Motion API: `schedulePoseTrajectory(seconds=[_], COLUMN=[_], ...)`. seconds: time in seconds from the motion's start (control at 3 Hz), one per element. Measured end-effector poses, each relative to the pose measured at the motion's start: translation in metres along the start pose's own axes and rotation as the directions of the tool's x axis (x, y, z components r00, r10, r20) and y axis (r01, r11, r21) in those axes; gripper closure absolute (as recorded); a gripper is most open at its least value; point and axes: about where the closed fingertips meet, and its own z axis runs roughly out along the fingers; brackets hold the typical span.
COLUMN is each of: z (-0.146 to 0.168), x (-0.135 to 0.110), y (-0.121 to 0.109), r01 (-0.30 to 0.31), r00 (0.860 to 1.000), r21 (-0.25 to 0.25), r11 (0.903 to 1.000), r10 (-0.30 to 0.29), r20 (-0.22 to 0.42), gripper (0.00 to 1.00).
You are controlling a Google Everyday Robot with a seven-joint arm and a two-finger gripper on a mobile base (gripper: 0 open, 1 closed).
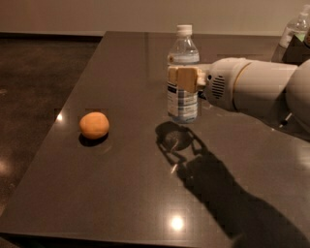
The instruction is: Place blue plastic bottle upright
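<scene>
Clerk: First entry, nearest the front edge?

Checker: Bench (pixel 121 193), one, with a dark glossy top. One bright glare (pixel 177 223) close to the front edge. One broad shadow (pixel 218 193), cast by arm and bottle, runs from the lower right up toward mid-bench.

Clerk: Next entry, left side?

Checker: Orange (pixel 94 125), one, round. It rests on the bench left of centre, well apart from all else.

Clerk: The task item?

Checker: Bottle (pixel 182 104), one, clear plastic, with a white cap and a pale blue-and-white label. It is upright, cap topmost, at mid-bench, right of the orange and a little farther back. Its round shadow lies just in front of the base and is not joined to it. The base therefore looks raised slightly off the bench, but I cannot tell for certain whether it touches.

Clerk: Held by what?

Checker: Gripper (pixel 181 79), one, reaching in from the right at the upper part of the label. The jaws are pinching the bottle's body, with tan pads (pixel 190 80) flat against its near side.

Clerk: And behind the gripper?

Checker: Arm (pixel 252 87), one, thick and white. It lies roughly level above the bench and runs off the right edge.

Clerk: Far entries?

Checker: Second bottle (pixel 295 29), clear, at the far right corner of the bench, partly cut off by the frame. Floor (pixel 43 87), dark, left of the bench. Wall (pixel 145 14), pale, across the top.
</scene>
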Motion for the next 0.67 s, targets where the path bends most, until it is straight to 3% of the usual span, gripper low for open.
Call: schedulePoseTrajectory(seconds=[0.67], z=[-0.0001], x=[-0.0015], y=[-0.0038], r01=[0.046], r00=[0.999], r21=[0.000], r11=[0.9989], r10=[-0.046], r20=[0.003], gripper=[1.00])
